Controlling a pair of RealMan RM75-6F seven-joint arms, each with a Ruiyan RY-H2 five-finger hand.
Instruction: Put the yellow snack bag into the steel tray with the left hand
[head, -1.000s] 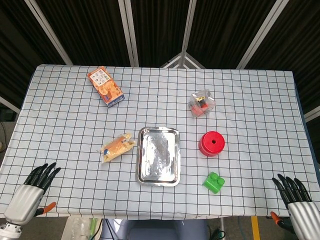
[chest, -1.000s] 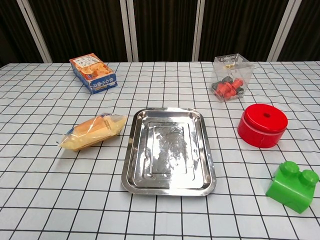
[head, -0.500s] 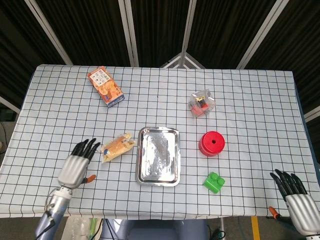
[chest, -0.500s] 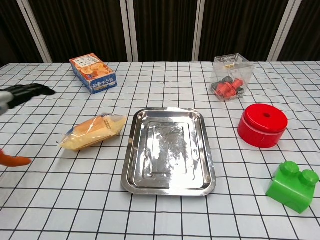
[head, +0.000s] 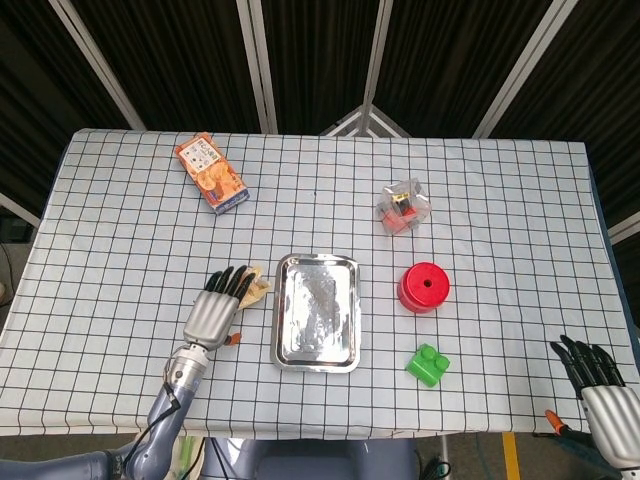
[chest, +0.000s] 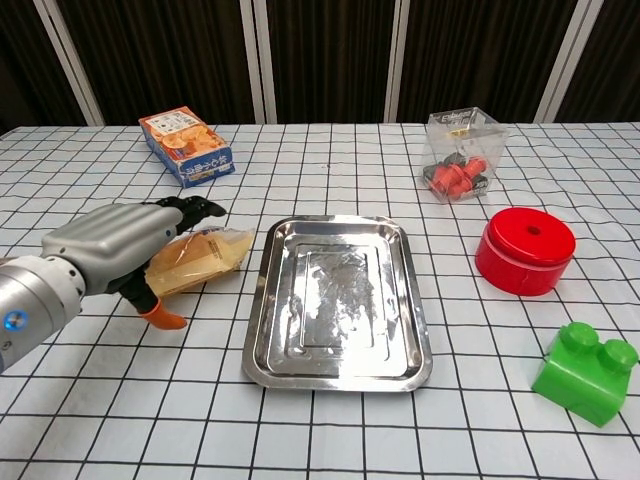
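- Desk (head: 500, 200) carries a checked cloth; steel tray (head: 317, 311) sits near its middle, with nothing in it.
- Snack bag (chest: 205, 257) lies on the desk just left of the tray, apart from its rim, long side angled.
- Left robot hand (chest: 130, 240) is over the bag's left part, fingers (chest: 195, 208) extended and spread above it; it holds nothing that the views show. In the head view it hides most of the bag.
- Right robot hand (head: 600, 385) is at the near right desk edge, fingers apart, holding nothing.
- Orange box (head: 210, 173) stands at the far left, well apart from the bag. Its printing is too small to read.
- Clear box (chest: 463, 153) with red items is far right of the tray; small white lettering on its top is unreadable.
- Red round tub (chest: 525, 249) sits right of the tray; green block (chest: 587, 373) nearer, at the right.
- Nothing lies between bag and tray.
- Change: half a second ago the left robot hand was left of the bag and clear of it; it is now over it. Bag, tray and other items are unmoved.
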